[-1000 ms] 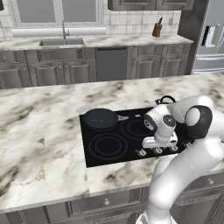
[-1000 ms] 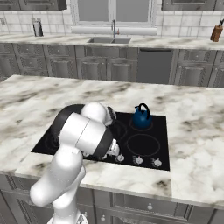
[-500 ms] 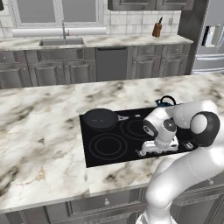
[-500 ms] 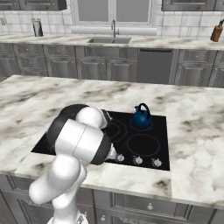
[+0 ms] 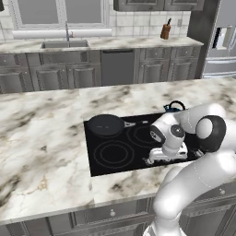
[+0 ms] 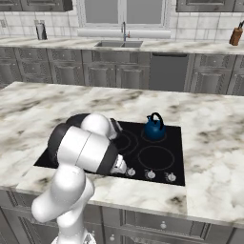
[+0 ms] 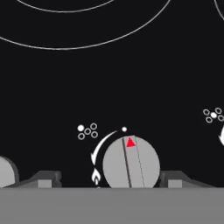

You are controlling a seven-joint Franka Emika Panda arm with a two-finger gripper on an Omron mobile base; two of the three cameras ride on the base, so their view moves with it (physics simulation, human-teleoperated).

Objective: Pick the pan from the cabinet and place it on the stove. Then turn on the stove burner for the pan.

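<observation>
Down at the near edge of the stove (image 5: 99, 163), the gripper (image 7: 109, 178) hangs low over one round silver knob (image 7: 131, 162). Its two dark fingertips (image 7: 46, 178) stand wide apart, one on each side of the knob, and they are not touching it. They hold nothing. The knob has a red mark near its top, pointing at a small white dot. A white curved arrow and a tiny flame sign sit just left of the knob. More knobs (image 6: 150, 175) line up along the near edge, to the right.

Thin grey burner rings (image 5: 113, 153) are drawn on the black glass past the knobs. The pan (image 5: 105, 125) sits on the far left burner, and its thin handle points right. The small blue kettle (image 6: 154, 127) stands on the far right part of the stove.

The stove is set in a marble island counter (image 5: 41, 138). Far behind it is a sink (image 5: 64, 44) under a window, and a knife block (image 5: 165, 32) on the far counter.
</observation>
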